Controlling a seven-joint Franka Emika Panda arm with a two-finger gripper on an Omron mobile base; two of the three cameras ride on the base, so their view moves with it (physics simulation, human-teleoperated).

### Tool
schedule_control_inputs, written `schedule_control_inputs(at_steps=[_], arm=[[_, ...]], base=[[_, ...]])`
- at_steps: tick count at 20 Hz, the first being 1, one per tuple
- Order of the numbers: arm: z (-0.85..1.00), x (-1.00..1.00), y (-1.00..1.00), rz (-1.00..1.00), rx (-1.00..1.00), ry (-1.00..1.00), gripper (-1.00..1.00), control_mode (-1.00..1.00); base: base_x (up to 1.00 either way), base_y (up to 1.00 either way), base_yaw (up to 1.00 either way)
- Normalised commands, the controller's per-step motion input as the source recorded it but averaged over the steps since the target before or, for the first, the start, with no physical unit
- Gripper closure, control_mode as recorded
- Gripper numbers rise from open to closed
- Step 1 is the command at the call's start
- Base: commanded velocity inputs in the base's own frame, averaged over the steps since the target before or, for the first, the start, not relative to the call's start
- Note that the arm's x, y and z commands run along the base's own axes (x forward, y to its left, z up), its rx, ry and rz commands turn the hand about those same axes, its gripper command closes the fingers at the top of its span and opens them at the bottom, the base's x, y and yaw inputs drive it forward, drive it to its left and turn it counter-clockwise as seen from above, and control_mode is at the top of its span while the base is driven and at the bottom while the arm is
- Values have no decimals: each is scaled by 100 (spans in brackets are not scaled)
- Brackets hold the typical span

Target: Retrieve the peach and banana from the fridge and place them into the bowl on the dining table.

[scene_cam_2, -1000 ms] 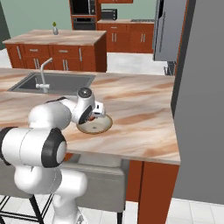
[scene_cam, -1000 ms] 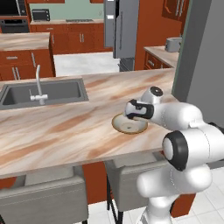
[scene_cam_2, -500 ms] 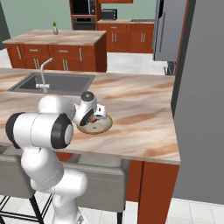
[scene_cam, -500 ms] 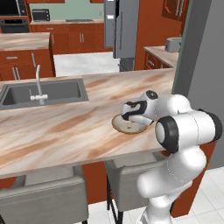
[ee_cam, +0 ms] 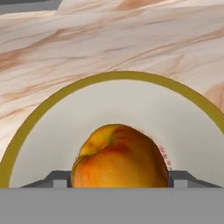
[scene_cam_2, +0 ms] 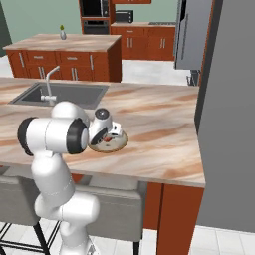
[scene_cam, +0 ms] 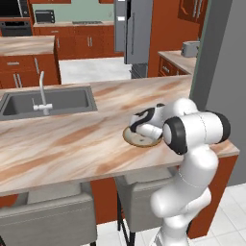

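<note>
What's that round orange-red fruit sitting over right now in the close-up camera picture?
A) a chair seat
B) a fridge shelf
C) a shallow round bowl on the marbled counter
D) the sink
C: in the hand view the peach sits between the jaws over the pale inside of the bowl, whose rim curves around it, with the marbled dining table beyond.

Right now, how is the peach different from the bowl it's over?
The peach is a rounded orange-red ball with a yellow patch; the bowl is a shallow pale dish with an olive-tan rim. The peach is much smaller than the bowl. The peach sits between the gripper fingers; the bowl rests on the dining table.
</note>
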Motion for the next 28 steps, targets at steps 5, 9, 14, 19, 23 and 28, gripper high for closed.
schedule_control_inputs(at_steps=[5,9,14,19,23,28], arm=[[-28,24,11,0,-1,1,-100,-100],[-7,9,7,-1,-1,0,-100,-100],[2,0,0,-2,0,0,-100,-100],[37,2,0,-2,0,0,-100,-100],[96,-9,-9,-2,0,0,-100,-100],[100,-78,-32,0,0,-1,-100,-100]], base=[[0,0,0],[0,0,0],[0,0,0],[0,0,0],[0,0,0],[0,0,0]])
